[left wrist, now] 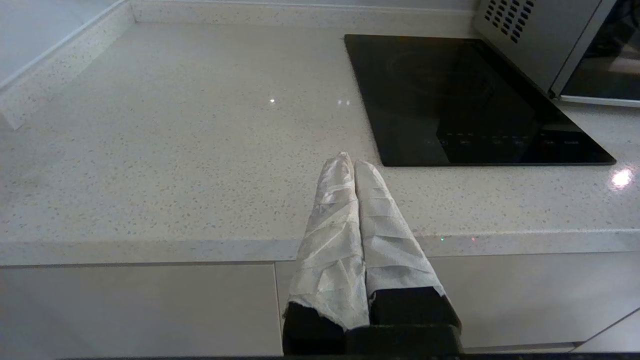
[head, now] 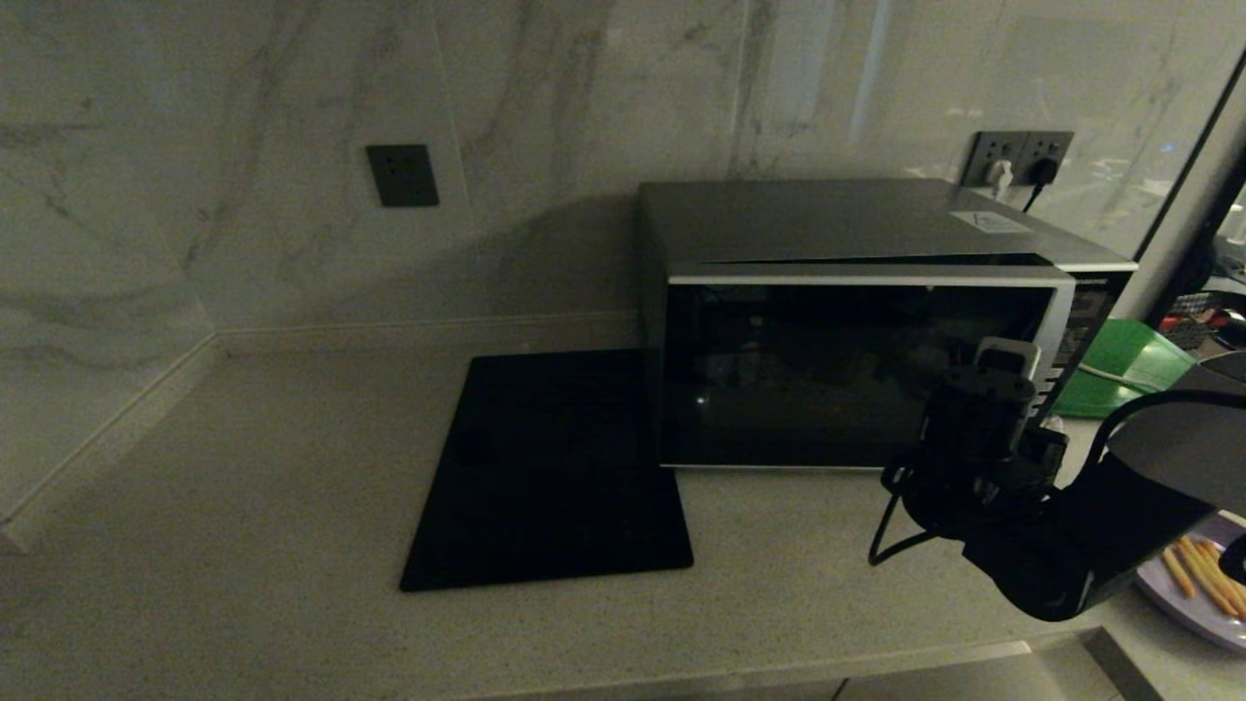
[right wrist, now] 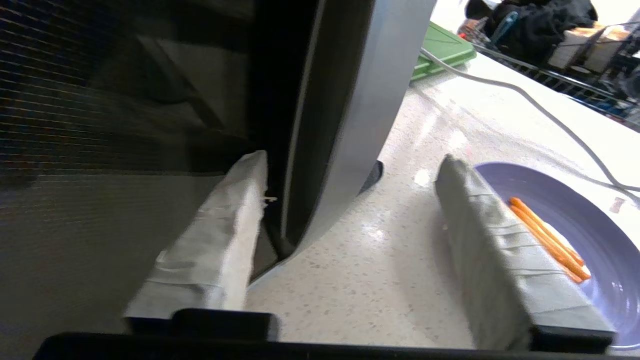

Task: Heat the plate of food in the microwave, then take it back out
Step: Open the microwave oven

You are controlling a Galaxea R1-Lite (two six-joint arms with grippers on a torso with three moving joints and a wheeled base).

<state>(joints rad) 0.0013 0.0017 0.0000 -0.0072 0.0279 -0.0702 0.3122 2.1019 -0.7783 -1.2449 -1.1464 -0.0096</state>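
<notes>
The dark grey-and-silver microwave (head: 837, 370) stands at the back right of the counter, its door swung slightly out on the right side. My right gripper (head: 1007, 360) is open at that free door edge. In the right wrist view the curved silver door trim (right wrist: 360, 100) stands between the fingers of the right gripper (right wrist: 352, 160), one finger against the dark glass side. The lavender plate of food (head: 1202, 594) lies on the counter at the far right, orange sticks (right wrist: 545, 235) on it, just beyond the outer finger. My left gripper (left wrist: 350, 160) is shut and empty over the counter's front edge.
A flat black glass square (head: 550, 467) lies left of the microwave. A green board (head: 1129, 365) sits behind the microwave's right side, and a white cable (right wrist: 540, 105) runs across the counter past the plate. Wall sockets (head: 1017, 156) are above the microwave.
</notes>
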